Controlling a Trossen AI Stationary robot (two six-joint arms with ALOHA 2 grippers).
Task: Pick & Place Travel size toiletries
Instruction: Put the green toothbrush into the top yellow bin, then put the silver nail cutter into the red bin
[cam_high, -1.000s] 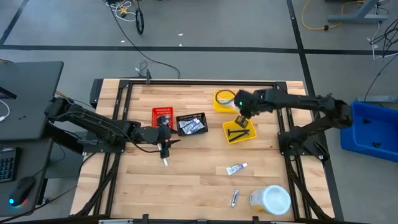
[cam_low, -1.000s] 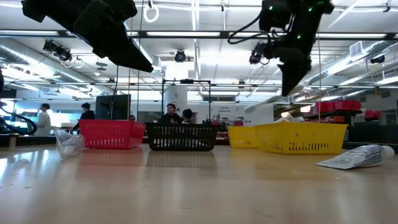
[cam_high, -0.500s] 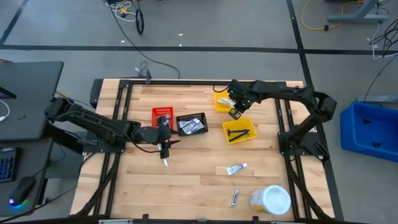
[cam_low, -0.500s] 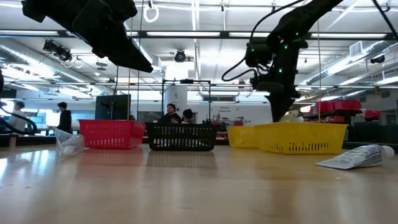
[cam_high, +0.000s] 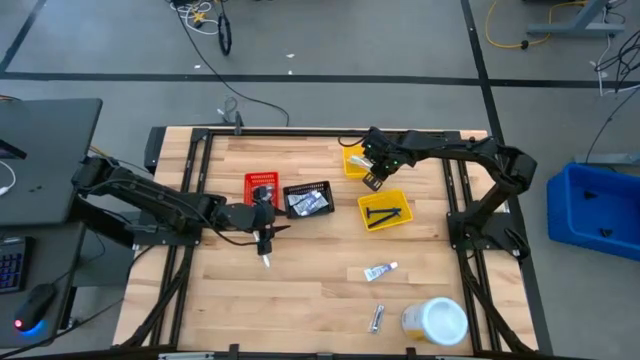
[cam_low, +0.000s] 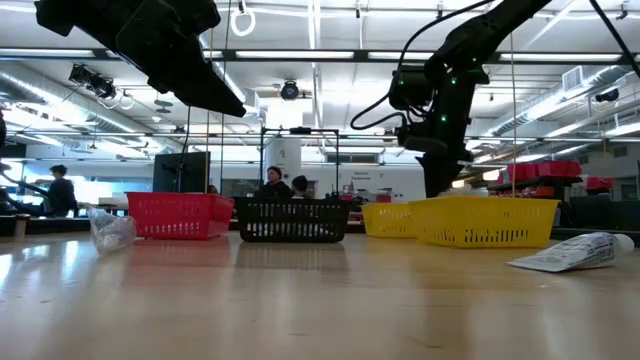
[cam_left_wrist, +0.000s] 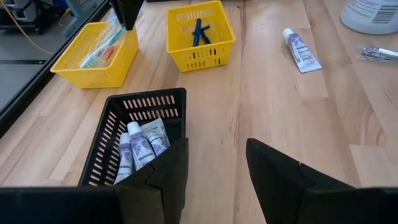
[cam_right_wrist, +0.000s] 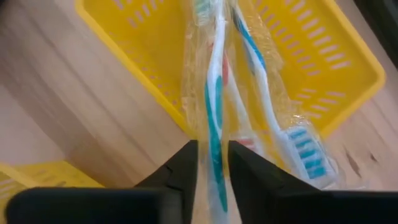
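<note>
My right gripper (cam_high: 372, 180) stands over the near rim of the far yellow bin (cam_high: 352, 165), opening around a white-and-green toothbrush (cam_right_wrist: 214, 93) in a clear wrapper, letting it go. Another toothbrush with blue bristles (cam_right_wrist: 303, 149) lies in that bin. My left gripper (cam_left_wrist: 214, 168) hangs open and empty above the table near the black bin (cam_left_wrist: 112, 134), which holds mini tubes (cam_left_wrist: 142, 144). A crumpled clear sachet (cam_high: 266, 261) lies on the table just near of the left gripper. A white tube (cam_high: 380, 270) and a silvery sachet (cam_high: 377, 318) lie on the wood. The wrapped toothbrush's handle (cam_right_wrist: 215, 152) lies between my right gripper's two parting fingers. The fingers come from above, pointing steeply down. The toothbrush runs on below them into the yellow bin, beside the other toothbrush; whether its far end rests on the bin floor I cannot tell.
A red bin (cam_high: 262, 185) stands left of the black bin. A second yellow bin (cam_high: 385, 211) holds black sticks. A big jar with a white lid (cam_high: 437, 320) stands at the table's near right. People move in the room beyond the table.
My right gripper has gone from above the yellow bin with the sticks toward the table's far left and down, to the far yellow bin. The left arm has kept still.
</note>
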